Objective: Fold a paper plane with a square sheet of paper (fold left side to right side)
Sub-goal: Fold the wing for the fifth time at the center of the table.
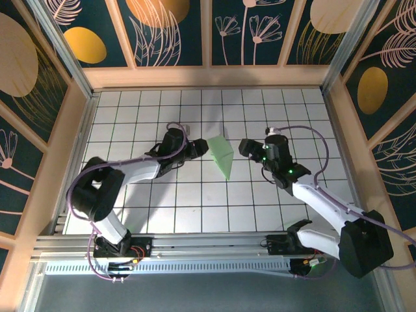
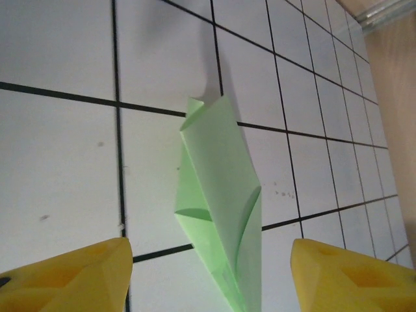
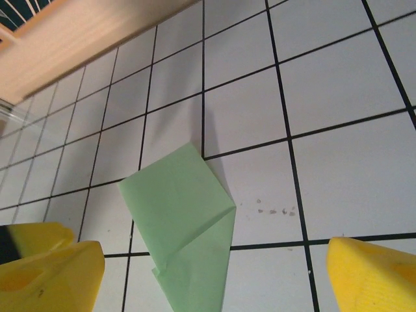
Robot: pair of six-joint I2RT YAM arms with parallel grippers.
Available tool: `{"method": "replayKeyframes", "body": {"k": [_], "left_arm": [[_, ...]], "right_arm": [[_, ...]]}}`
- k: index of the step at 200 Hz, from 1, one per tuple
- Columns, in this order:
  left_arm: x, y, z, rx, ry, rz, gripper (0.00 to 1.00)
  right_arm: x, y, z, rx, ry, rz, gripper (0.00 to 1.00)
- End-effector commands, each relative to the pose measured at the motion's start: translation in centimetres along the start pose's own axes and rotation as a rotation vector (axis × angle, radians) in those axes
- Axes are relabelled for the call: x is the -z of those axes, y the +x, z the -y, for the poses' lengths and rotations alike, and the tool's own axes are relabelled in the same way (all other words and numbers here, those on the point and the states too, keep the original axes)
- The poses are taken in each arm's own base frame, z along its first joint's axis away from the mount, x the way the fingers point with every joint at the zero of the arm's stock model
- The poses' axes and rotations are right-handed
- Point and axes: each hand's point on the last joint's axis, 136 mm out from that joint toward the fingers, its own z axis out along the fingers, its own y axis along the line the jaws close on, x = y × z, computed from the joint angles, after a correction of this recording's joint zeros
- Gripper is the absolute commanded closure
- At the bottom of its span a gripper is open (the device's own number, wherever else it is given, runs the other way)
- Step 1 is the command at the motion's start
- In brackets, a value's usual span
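Paper plane (image 1: 221, 156) of thin light green paper, lying between two released tools near the middle of a white surface (image 1: 195, 201) ruled with black grid lines.

The plane is a slim, pointed dart with sharp straight creases, and its matte overlapping layers lift slightly instead of lying flat. The left tool (image 1: 198, 151) sits just beside its left edge and the right tool (image 1: 245, 147) is near its right edge. Both are spread wide and grasp nothing. In the left wrist view the blunt yellow fingers (image 2: 71, 279) flank the plane's narrow end without touching it. In the right wrist view a broad triangular flap lies folded across the body. The surface is smooth, faintly speckled and bordered by a pale wooden rim (image 3: 84, 32).
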Motion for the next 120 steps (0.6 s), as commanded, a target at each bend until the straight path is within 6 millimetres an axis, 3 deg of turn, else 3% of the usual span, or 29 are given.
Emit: {"method": "replayKeyframes", "body": {"k": [1, 34, 38, 55, 89, 120], "left_arm": [[-2.2, -0.2, 2.6, 0.042, 0.125, -0.037, 0.35], [-5.2, 1.0, 1.5, 0.097, 0.132, -0.089, 0.38], [-5.4, 0.2, 2.3, 0.093, 0.152, -0.079, 0.40], [-6.3, 0.3, 2.2, 0.099, 0.150, -0.087, 0.45], [-6.7, 0.5, 1.6, 0.092, 0.135, -0.089, 0.70], [-5.6, 0.9, 2.0, 0.064, 0.164, -0.091, 0.92]], "right_arm": [[0.4, -0.9, -1.9, -0.069, -0.141, 0.025, 0.12], [0.1, -0.6, -2.0, -0.059, -0.148, 0.009, 0.12], [0.1, -0.5, -1.9, -0.059, -0.147, 0.008, 0.12], [0.1, -0.5, -1.8, -0.054, -0.143, 0.006, 0.12], [0.2, -0.4, -2.1, -0.033, -0.167, -0.003, 0.12], [0.3, -0.1, -2.7, 0.002, -0.205, -0.024, 0.13]]}}
